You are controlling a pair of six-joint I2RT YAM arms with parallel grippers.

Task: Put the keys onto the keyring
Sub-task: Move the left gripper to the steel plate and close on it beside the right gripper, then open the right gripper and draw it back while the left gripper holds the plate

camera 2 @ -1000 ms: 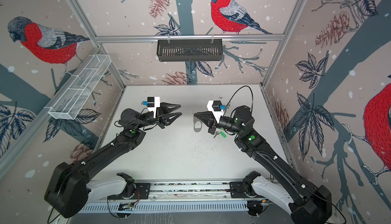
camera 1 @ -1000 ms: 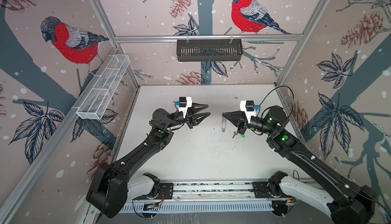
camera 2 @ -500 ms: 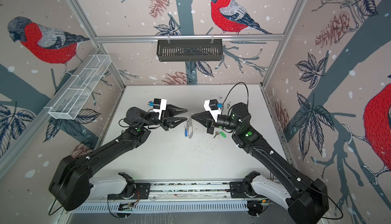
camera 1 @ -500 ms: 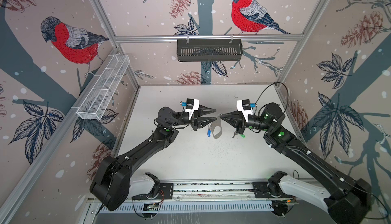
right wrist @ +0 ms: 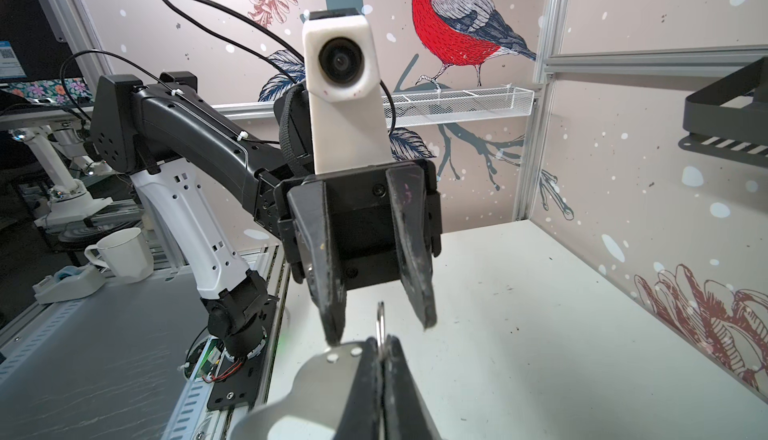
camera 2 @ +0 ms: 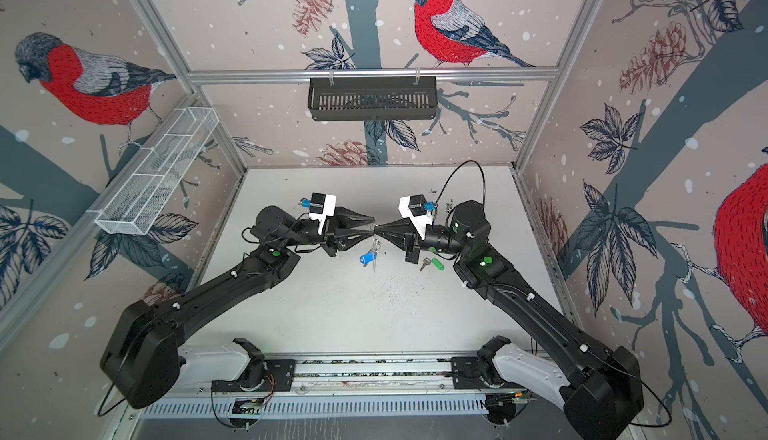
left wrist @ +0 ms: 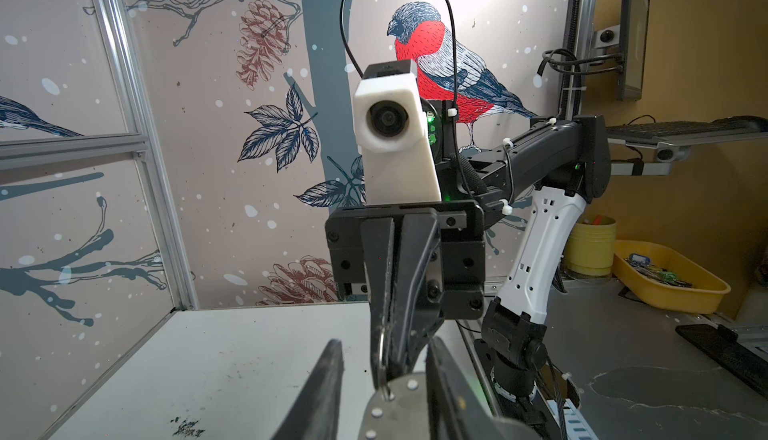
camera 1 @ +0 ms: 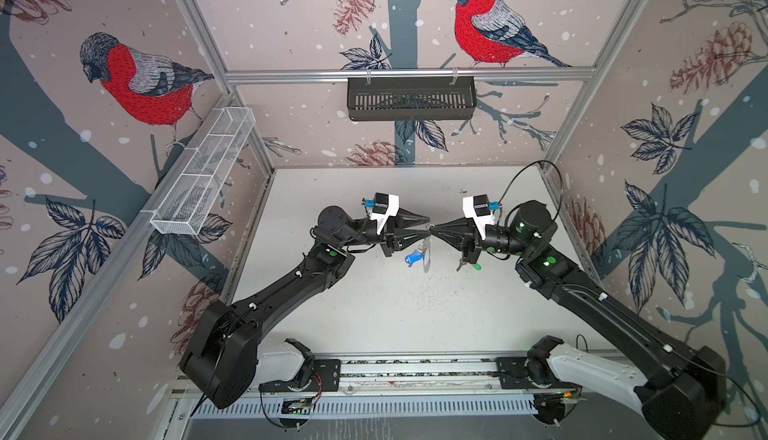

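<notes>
Both claws are now brought tip to tip mid-air, where a wide gap was left a second ago. In both top views the left claw (camera 1: 427, 226) is seen part open and the right claw (camera 1: 433, 230) pinched tight on the keyring (camera 1: 425, 251). The blue-tagged key (camera 1: 413, 258) is seen dangling off it, so that one looks done. The green-tagged key (camera 2: 435, 263) is left lying on the counter (camera 2: 332, 313), so it's yet to be hooked on. From the left wrist, the keyring (left wrist: 390, 409) is straddled by spread jaws, nothing gripped. Same story from the right wrist: keyring (right wrist: 316, 375) clamped.
</notes>
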